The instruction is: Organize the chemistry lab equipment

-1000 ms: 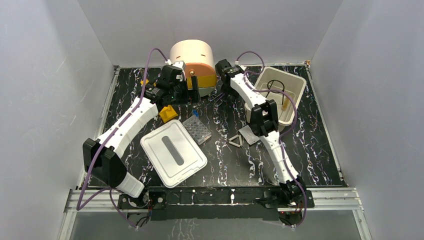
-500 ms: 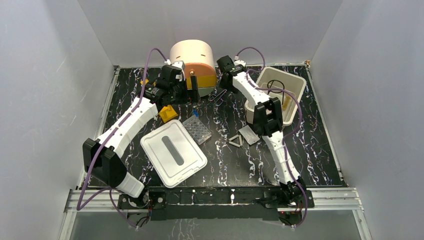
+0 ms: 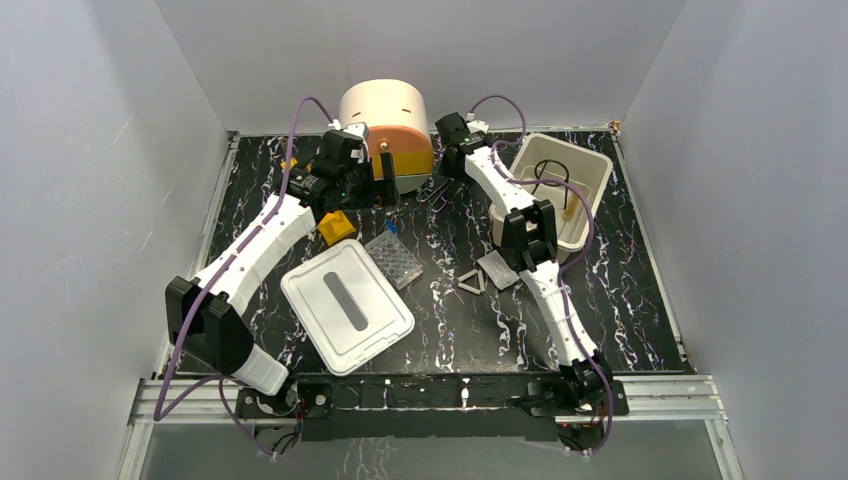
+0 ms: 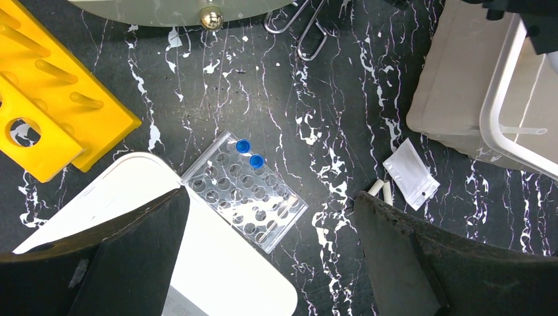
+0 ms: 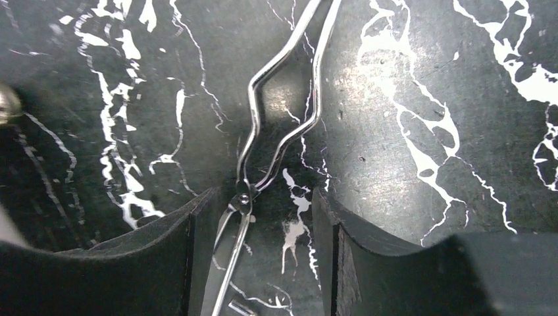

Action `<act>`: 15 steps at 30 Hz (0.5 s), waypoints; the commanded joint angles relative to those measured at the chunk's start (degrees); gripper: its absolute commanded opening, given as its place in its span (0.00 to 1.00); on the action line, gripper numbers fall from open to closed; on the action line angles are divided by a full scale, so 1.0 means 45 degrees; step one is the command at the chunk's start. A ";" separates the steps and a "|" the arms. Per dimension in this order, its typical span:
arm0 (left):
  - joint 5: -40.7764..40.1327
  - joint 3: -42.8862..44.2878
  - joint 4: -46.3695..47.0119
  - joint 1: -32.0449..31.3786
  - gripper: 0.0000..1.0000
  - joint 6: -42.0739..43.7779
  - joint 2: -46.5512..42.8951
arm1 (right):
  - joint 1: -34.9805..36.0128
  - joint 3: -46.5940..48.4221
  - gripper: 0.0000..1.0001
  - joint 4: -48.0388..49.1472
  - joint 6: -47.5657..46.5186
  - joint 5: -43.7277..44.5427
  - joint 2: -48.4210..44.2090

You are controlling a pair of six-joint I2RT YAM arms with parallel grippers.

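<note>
Half open, the right hand (image 5: 256, 204) straddles wire tongs (image 5: 245, 192), gripping nothing; their ends run off-frame. Left hand (image 4: 268, 201) gapes wide, empty.

The tabletop (image 3: 640, 300) carries one yellow rack (image 4: 52, 99), one clear well plate (image 4: 245, 191) with two blue caps (image 4: 244, 145) on it, one pair of metal tongs (image 5: 283, 112), one white triangle (image 3: 473, 281) and one small clear bag (image 4: 411, 174). There is also one white bin (image 3: 598, 190), one white lid (image 3: 345, 305) with a single grey slot, and one round drawer unit (image 3: 380, 105). Two arms reach in: one left arm (image 3: 262, 240), one right arm (image 3: 545, 285).
</note>
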 commanded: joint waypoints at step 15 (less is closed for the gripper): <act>0.0310 0.0091 -0.0184 0.0064 0.96 0.0027 -0.0256 | 0.0033 0.0137 0.11 -0.1069 -0.2221 0.0119 0.0157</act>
